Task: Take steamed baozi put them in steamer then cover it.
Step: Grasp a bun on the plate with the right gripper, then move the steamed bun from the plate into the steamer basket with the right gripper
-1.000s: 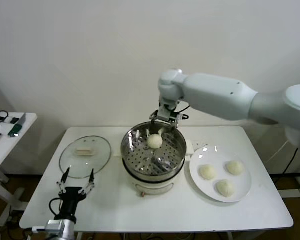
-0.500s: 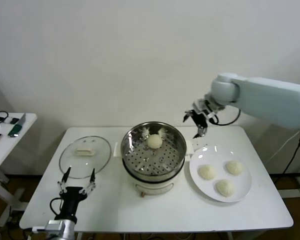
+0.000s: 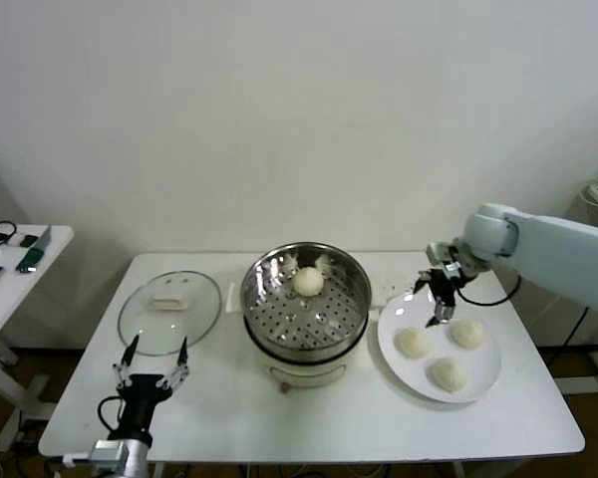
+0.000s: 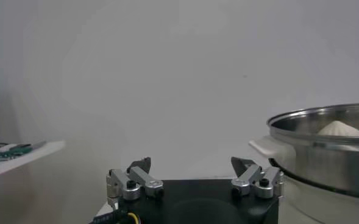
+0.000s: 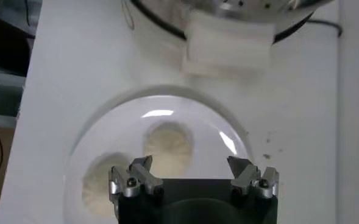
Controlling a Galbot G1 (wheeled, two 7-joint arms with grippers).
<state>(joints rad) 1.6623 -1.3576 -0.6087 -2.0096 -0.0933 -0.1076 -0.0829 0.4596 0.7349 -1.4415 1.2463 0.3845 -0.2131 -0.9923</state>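
The steel steamer (image 3: 304, 344) stands mid-table on its white base, with one baozi (image 3: 308, 281) on the far side of its perforated tray. Three baozi (image 3: 414, 343) (image 3: 467, 333) (image 3: 447, 373) lie on a white plate (image 3: 483, 383) to its right. My right gripper (image 3: 436, 299) is open and empty, hovering over the plate's far left edge; its wrist view shows two baozi (image 5: 167, 142) (image 5: 95, 185) below the fingers. The glass cover (image 3: 169, 311) lies flat on the table left of the steamer. My left gripper (image 3: 150, 360) is open and empty, parked near the front left.
A small side table (image 3: 20, 261) with cables and gadgets stands at the far left. The steamer's rim (image 4: 325, 129) with the baozi (image 4: 339, 128) shows to one side in the left wrist view. A white wall is behind.
My right gripper left the baozi in the steamer, swung right and came down over the plate. The left arm has not moved.
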